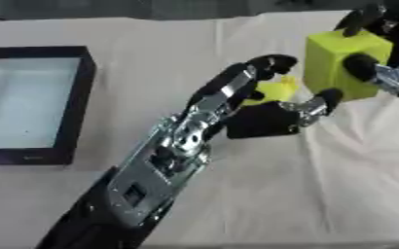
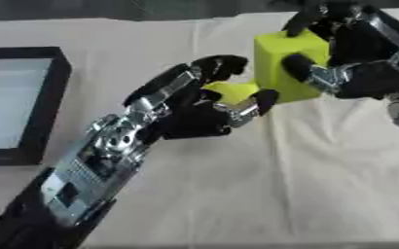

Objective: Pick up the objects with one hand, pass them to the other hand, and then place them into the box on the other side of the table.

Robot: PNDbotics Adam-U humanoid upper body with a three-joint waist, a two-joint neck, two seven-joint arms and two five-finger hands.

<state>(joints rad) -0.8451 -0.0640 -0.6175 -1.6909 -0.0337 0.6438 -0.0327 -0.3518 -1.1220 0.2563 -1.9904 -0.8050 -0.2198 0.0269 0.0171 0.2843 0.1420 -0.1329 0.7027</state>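
Left hand (image 2: 194,114) open beside yellow block (image 2: 280,68), right hand (image 2: 356,73) gripping it

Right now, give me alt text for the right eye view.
The right hand holds a yellow-green block in its curled fingers above the cloth-covered table, while the left hand reaches toward it, fingers apart. A dark-rimmed box sits at left.

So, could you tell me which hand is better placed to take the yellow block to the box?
The left. The right hand grips the yellow block, but the box lies at the table's left. The left hand is open beside the block, nearer the box.
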